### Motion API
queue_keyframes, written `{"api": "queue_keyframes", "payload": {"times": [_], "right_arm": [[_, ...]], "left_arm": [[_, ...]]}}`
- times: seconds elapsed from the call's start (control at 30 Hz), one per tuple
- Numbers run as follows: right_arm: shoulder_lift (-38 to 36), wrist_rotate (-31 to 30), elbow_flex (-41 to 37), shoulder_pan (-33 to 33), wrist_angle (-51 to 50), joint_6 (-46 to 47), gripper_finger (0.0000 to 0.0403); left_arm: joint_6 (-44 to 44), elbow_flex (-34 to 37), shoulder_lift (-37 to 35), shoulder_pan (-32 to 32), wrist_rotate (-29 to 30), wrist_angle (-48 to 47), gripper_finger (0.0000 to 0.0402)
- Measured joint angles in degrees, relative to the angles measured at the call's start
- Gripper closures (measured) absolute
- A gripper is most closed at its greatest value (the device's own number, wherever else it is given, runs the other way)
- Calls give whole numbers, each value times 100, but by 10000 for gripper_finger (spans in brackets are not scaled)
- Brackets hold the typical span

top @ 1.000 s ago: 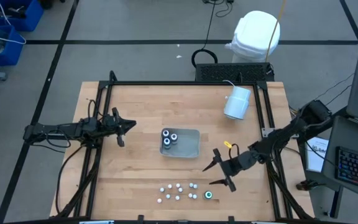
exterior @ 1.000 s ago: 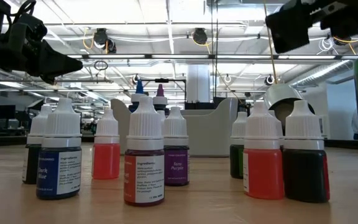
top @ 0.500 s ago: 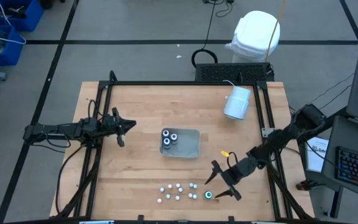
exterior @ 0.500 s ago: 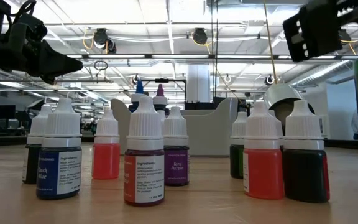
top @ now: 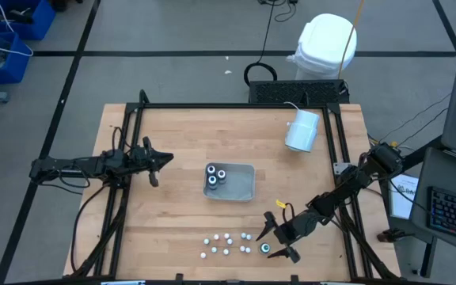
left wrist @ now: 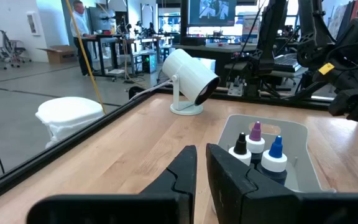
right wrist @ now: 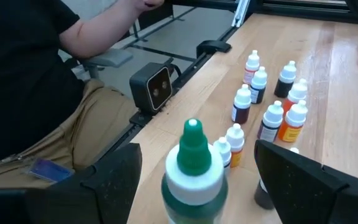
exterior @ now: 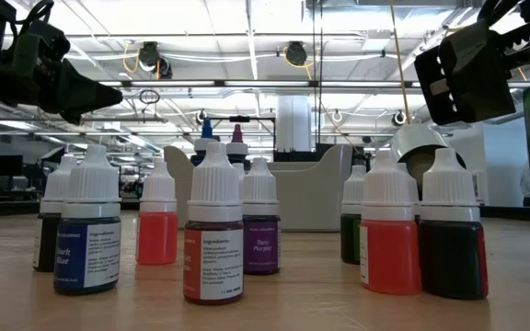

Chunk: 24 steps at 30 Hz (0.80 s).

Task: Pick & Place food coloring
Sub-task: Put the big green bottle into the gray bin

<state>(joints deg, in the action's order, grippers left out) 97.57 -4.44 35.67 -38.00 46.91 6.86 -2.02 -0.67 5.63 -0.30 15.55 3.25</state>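
Right gripper [top: 279, 240]: over the last second it had travelled from mid-counter toward the near edge and now bracketed the green-topped bottle [top: 265, 248], fingers spread wide on either side, nothing held; the right wrist view showed that bottle [right wrist: 193, 171] centred between them. Judged: approach done, closing and lift outstanding. Small white-capped bottles [top: 226, 244]: unmoved, clustered just beside the green-topped one at the near edge of the counter [top: 172, 174]. Grey tray [top: 246, 188]: mid-counter, holding three larger dark bottles [top: 214, 176], so one of four remained to be placed. Left gripper [top: 155, 163]: unchanged, idle above the counter's left side, fingers nearly shut and empty. White cylinder [top: 302, 131]: far side, untouched. Obscured: finger contact with the green-topped bottle could not be confirmed; that bottle's base was cut off in the wrist view.
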Motion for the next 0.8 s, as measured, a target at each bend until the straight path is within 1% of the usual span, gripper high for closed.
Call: {"api": "queue_keyframes", "payload": {"times": [0.2, 0.33, 0.47, 0.73, 0.8], "right_arm": [[5, -1, 3, 52, -12, -3, 107], [5, 1, 3, 48, -59, -1, 126], [5, 1, 3, 50, -125, 70, 167], [6, -26, 7, 105, -149, -51, 270], [5, -31, 7, 176, -133, -85, 290]], "left_arm": [[0, 0, 0, 0, 2, -3, 362], [19, 0, 0, 0, 2, -3, 362], [13, 0, 0, 0, 0, -3, 362], [2, 2, 0, 0, 2, -3, 362], [2, 2, -1, 0, 2, -3, 362]]}}
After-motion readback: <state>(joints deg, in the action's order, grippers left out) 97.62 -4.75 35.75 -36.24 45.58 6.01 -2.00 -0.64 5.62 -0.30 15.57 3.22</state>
